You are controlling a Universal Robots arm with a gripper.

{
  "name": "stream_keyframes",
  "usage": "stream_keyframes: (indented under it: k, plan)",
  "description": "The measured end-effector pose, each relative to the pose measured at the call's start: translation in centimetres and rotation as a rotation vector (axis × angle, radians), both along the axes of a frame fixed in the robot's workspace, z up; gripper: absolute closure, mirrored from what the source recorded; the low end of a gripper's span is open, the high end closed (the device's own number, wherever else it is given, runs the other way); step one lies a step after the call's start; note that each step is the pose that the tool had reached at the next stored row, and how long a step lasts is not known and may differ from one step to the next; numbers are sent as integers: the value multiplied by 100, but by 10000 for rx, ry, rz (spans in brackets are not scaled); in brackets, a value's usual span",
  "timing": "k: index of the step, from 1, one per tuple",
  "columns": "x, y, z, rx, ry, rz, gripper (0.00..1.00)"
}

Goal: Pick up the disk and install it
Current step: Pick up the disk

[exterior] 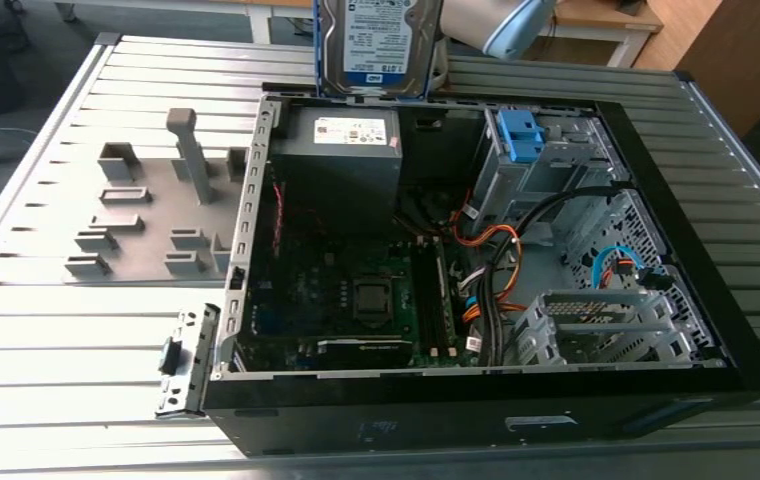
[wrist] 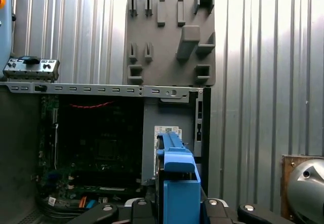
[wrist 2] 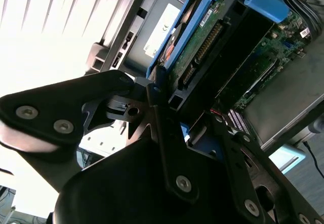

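The disk (exterior: 372,45), a silver hard drive with a white-and-blue label in a blue caddy, hangs upright above the far rim of the open computer case (exterior: 487,400). In the second wrist view my gripper (wrist 2: 172,110) is shut on the disk (wrist 2: 202,36), with black fingers (wrist 2: 164,133) clamped on the caddy's end. The disk's blue caddy edge (wrist: 177,183) stands between the finger bases in the first wrist view, above the case interior.
Inside the case are a grey power-supply box (exterior: 340,145), the motherboard (exterior: 353,300), orange and black cables (exterior: 500,260) and a drive bay holding a blue bracket (exterior: 520,135). A grey fixture plate (exterior: 153,215) lies on the slatted metal table (exterior: 60,340) at the exterior view's left.
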State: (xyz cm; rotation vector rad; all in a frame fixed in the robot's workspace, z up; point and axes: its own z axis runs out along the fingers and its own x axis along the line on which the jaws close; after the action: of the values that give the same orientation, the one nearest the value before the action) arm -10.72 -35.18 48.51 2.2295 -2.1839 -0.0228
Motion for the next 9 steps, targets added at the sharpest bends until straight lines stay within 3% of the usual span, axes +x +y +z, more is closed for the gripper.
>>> stream_keyframes:
  k: [9]
  plan:
    - [0,-38,-2,1,0,0,64]
